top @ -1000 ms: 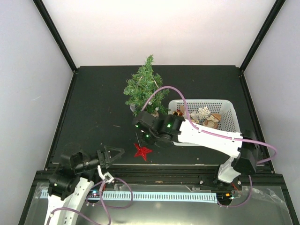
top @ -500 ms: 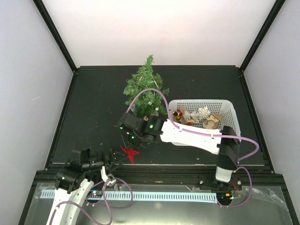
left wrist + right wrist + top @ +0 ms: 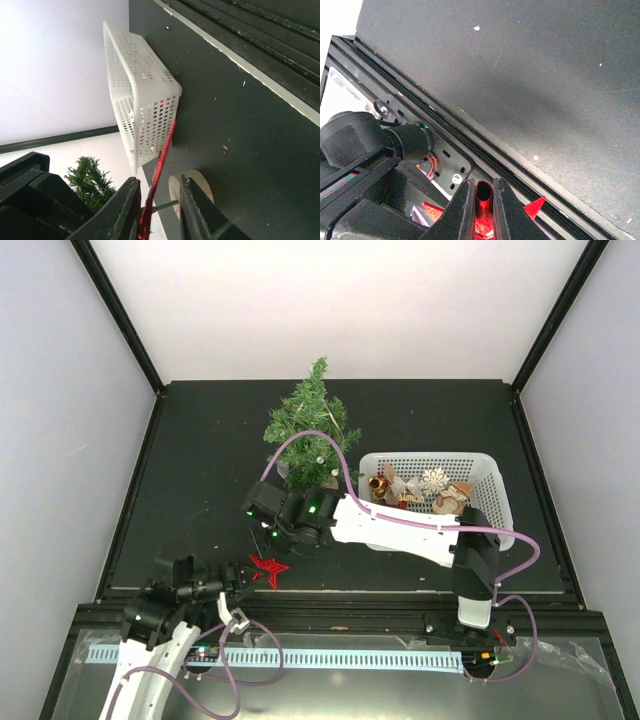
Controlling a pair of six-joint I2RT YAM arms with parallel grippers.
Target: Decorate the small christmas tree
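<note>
The small christmas tree (image 3: 310, 428) stands at the back of the black table, left of the basket. A red glitter star (image 3: 266, 568) hangs near the front edge. My right gripper (image 3: 262, 552) is shut on its tube socket (image 3: 484, 192). My left gripper (image 3: 243, 578) reaches in from the left, with its jaws on either side of the star (image 3: 161, 165), seen edge-on. One finger (image 3: 125, 210) touches the star and a gap remains beside the other finger (image 3: 195, 210). Behind them show the tree's wooden base (image 3: 199, 181) and its green branches (image 3: 90, 180).
A white perforated basket (image 3: 492, 488) at the right holds several ornaments, among them a gold bell and a snowflake. The right arm (image 3: 400, 525) stretches across in front of it. Black rails (image 3: 485, 150) run along the near table edge.
The right arm carried the star left and nearer, up to the left gripper. The left gripper went from wide open to narrowed around the star.
</note>
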